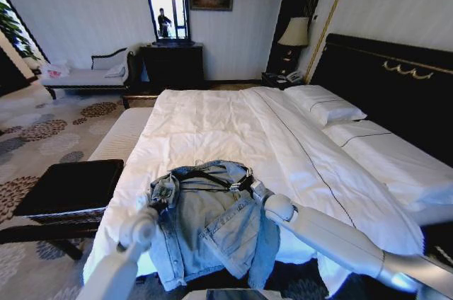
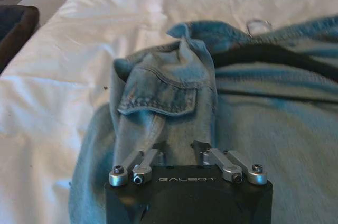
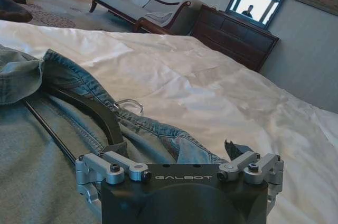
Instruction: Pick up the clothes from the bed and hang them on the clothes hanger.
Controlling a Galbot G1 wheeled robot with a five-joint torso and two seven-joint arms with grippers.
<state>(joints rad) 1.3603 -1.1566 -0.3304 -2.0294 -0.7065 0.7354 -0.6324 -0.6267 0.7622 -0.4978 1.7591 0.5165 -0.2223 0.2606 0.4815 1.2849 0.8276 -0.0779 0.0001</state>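
The denim jacket [image 1: 209,222] is spread at the lower centre of the head view, on the near edge of the bed [image 1: 233,130], with its hem draped over the foot of the white duvet; the black clothes hanger [image 1: 216,180] is seen threaded inside the collar area, its bar running across the upper part of the garment, and its slim metal hook [image 3: 129,105] is laid on the duvet just beyond the collar in the right wrist view. The left gripper [image 1: 157,204] is placed at the jacket's left shoulder, at centre-left of the head view; in the left wrist view its fingers [image 2: 153,155] are pressed into the denim just below a flapped chest pocket [image 2: 158,97], and it cannot be told whether fabric is clamped or merely touched. The right gripper [image 1: 256,188] is set at the jacket's right shoulder, beside the hanger's end; its fingers [image 3: 235,152] are buried in the folded denim collar, and they are wide open. A dark bench [image 1: 67,187] is seen at the lower left beside the bed; the black headboard [image 1: 396,81] is at the upper right.
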